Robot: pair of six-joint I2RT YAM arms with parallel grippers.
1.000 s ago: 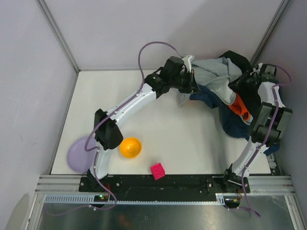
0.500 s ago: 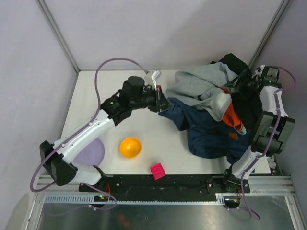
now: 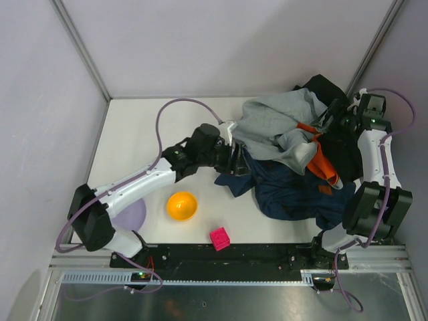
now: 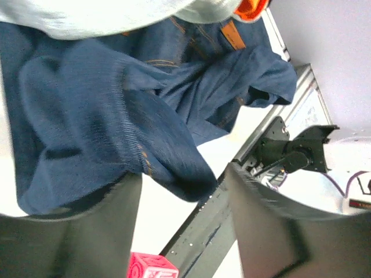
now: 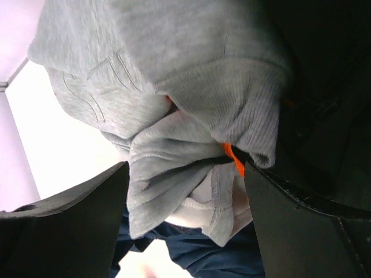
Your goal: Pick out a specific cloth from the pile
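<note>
The cloth [image 3: 294,194], dark navy denim, lies spread on the white table, its far part under the pile [image 3: 277,127] of light grey, orange and black garments. My left gripper [image 3: 237,164] is at the cloth's left edge. In the left wrist view the left gripper [image 4: 182,231] stands open, a fold of the cloth [image 4: 87,116] lying loose just ahead of the fingers. My right gripper [image 3: 331,117] is over the pile's right side. In the right wrist view the right gripper [image 5: 185,220] is open, and the grey garment [image 5: 174,87] hangs between its fingers ungripped.
An orange bowl [image 3: 182,206] and a pink cube [image 3: 220,238] sit near the front edge, with a purple plate [image 3: 130,215] partly under the left arm. Grey walls enclose the table [image 3: 160,127] on three sides. The pink cube [image 4: 152,267] also shows below the left fingers.
My left gripper has opened and let go of the navy cloth, shifting left and nearer. The cloth has been drawn out from under the pile. The right gripper has opened over the grey garment.
</note>
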